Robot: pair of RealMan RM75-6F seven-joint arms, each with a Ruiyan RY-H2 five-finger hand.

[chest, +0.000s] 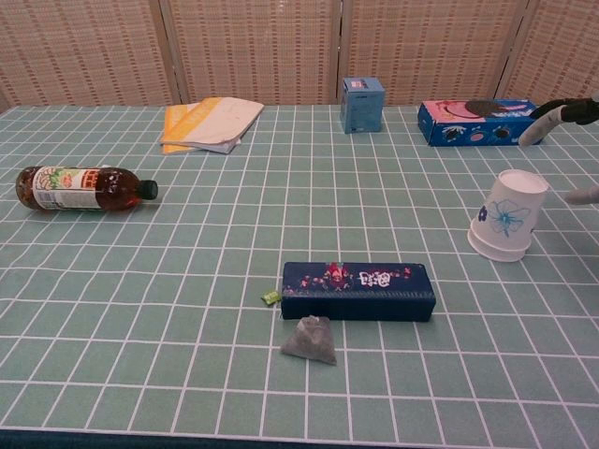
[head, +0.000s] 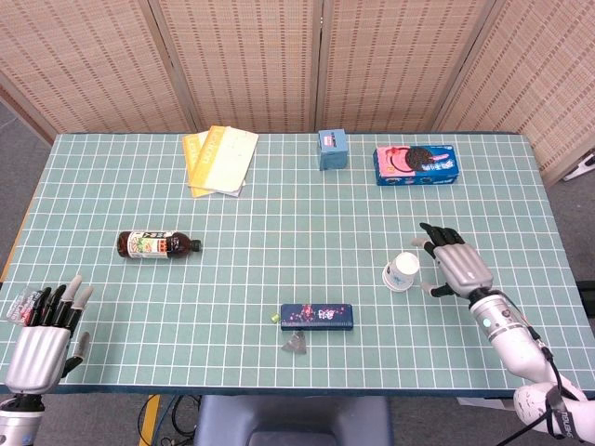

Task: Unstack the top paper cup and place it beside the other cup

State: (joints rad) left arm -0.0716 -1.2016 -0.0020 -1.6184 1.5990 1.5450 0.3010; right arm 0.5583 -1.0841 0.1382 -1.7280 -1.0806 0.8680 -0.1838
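A white paper cup stack (head: 402,271) (chest: 508,216) with a blue flower print stands upside down on the table's right side, leaning a little. My right hand (head: 453,263) hovers just right of it with fingers spread and nothing in it; only its fingertips (chest: 560,114) show at the chest view's right edge. My left hand (head: 43,334) hangs open over the table's front left corner, far from the cup.
A dark blue floral box (head: 317,316), a grey pouch (head: 296,344) and a small green bit lie at front centre. A brown bottle (head: 156,244) lies on the left. Yellow booklets (head: 218,160), a small blue box (head: 332,149) and a cookie box (head: 416,164) sit at the back.
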